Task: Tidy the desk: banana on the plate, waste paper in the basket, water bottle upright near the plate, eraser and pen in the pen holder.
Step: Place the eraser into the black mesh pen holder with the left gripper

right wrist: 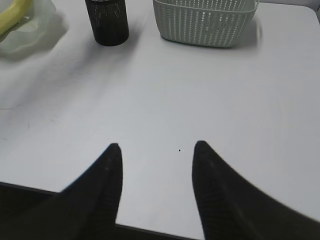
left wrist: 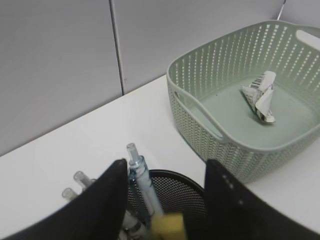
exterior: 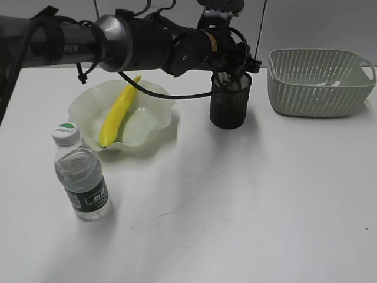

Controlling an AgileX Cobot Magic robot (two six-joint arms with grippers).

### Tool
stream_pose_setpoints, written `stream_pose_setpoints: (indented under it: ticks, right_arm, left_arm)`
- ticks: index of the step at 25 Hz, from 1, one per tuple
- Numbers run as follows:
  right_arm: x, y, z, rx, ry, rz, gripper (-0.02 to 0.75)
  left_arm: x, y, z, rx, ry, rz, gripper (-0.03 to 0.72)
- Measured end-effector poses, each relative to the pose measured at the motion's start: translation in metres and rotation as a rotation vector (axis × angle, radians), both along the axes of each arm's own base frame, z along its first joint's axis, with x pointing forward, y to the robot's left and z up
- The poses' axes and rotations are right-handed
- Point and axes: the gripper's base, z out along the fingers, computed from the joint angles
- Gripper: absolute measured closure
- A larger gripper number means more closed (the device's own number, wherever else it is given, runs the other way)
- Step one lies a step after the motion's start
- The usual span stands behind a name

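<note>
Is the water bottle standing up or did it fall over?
Standing up. The water bottle is upright on the desk, white cap on top, near the plate.

The yellow banana lies in the pale green ruffled plate at the back left of the white surface. The clear bottle, white-capped and dark-labelled, stands upright in front of the plate. The black mesh holder stands between plate and basket, with a clear blue pen and a yellow eraser inside. The crumpled paper lies on the sage-green basket's floor.
</note>
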Motion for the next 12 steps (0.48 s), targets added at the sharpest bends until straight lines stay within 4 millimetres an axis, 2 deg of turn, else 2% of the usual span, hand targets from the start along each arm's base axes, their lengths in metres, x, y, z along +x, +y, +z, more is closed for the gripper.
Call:
stream_pose_setpoints:
  ticks: [2, 6, 9, 12]
  right_arm:
    - [0.0, 0.0, 0.0, 0.0, 0.0, 0.0, 0.366]
    - [0.0, 0.0, 0.0, 0.0, 0.0, 0.0, 0.366]
    - [0.0, 0.0, 0.0, 0.0, 0.0, 0.0, 0.366]
    - [0.0, 0.0, 0.0, 0.0, 0.0, 0.0, 0.366]
  left_arm:
    - [0.002, 0.002, 0.002, -0.002, -0.002, 0.005, 0.249]
    - [-0.001, 0.013, 0.02, 0.046, 0.039, 0.033, 0.221]
    - [-0.012, 0.025, 0.048, 0.097, 0.079, 0.057, 0.245]
    - [-0.031, 0.042, 0.077, 0.114, 0.095, 0.069, 0.289]
